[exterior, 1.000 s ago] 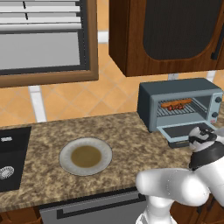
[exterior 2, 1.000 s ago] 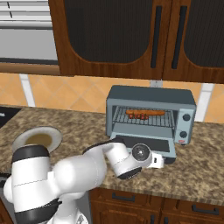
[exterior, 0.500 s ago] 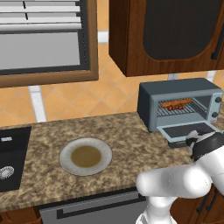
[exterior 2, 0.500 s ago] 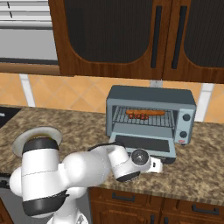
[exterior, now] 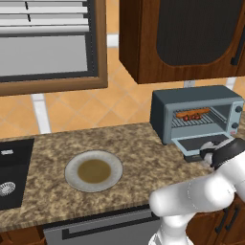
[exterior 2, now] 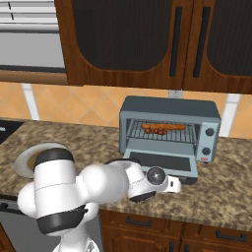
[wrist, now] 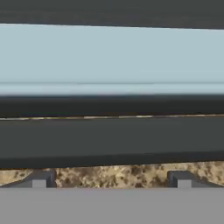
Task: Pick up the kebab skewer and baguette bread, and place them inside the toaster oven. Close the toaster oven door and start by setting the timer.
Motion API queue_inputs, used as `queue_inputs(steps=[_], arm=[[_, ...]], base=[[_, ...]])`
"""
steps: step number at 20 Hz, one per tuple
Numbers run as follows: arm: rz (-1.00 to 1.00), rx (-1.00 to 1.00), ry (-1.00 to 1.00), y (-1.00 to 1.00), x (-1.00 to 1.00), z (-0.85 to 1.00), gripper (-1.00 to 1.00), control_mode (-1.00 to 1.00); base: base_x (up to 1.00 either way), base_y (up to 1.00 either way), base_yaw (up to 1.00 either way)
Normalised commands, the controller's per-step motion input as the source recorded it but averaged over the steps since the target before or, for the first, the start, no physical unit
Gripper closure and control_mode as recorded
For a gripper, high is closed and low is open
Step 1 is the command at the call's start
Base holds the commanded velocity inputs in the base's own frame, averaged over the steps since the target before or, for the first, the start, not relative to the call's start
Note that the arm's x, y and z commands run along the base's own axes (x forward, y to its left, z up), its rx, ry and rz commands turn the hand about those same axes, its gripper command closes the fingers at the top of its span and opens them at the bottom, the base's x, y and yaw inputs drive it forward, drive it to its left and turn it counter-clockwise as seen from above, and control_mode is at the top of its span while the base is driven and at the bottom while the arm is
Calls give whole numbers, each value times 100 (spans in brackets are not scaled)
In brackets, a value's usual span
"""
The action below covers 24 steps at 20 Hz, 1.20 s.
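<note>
The toaster oven (exterior: 196, 103) (exterior 2: 170, 110) stands on the counter at the right. Its door (exterior: 201, 142) (exterior 2: 165, 161) is folded down flat. On the wire rack inside, the baguette bread (exterior: 195, 112) (exterior 2: 173, 126) and the kebab skewer (exterior: 190, 116) (exterior 2: 151, 130) lie side by side. My gripper (wrist: 111, 179) is low at the door's front edge (exterior: 206, 152) (exterior 2: 176, 186), open and empty. In the hand view the door's grey-blue frame (wrist: 112, 57) and black bar handle (wrist: 112, 140) run across close ahead, above my fingertips (wrist: 39, 179).
An empty round plate (exterior: 93, 171) (exterior 2: 29, 157) sits on the speckled counter (exterior: 139, 148) left of the oven. A black sink (exterior: 12, 177) is at the far left. Dark wooden cabinets (exterior 2: 133, 39) hang above the oven.
The arm's elbow has risen higher and the hand has eased slightly down at the front edge of the open door. The jaws stayed wide and the oven's contents have not moved.
</note>
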Motion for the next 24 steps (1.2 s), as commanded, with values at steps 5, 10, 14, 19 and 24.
queue_inputs(steps=[5, 10, 14, 19, 24], arm=[[2, 0, 0, 20, 12, -21, -100, -100], [0, 0, -2, 23, 7, -8, -100, -100], [0, 0, -13, 6, 8, -1, -100, -100], [0, 0, -18, 0, 18, 0, -100, -100], [0, 2, -15, 0, 22, 2, -100, -100]], base=[[0, 0, 0], [0, 0, 0], [0, 0, 0], [0, 0, 0], [0, 0, 0]])
